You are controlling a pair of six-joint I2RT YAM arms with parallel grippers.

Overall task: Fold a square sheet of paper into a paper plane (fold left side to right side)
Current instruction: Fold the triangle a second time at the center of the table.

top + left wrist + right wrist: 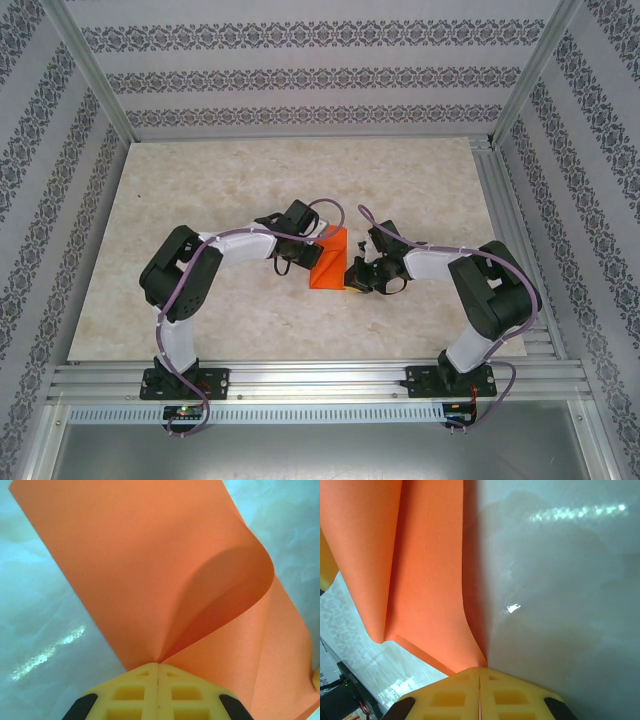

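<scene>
Paper plane (330,262) is pinched by left claw (158,665) and right claw (480,669).

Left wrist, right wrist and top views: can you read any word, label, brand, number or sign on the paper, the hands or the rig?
No text can be read in any view.
paper plane: plain orange, no print.
left hand: plain yellow, no label or brand.
right hand: plain yellow, no label or brand.
walls: repeating ornamental pattern, no letters.
boards at the arm bases: too small to read any marking.
</scene>
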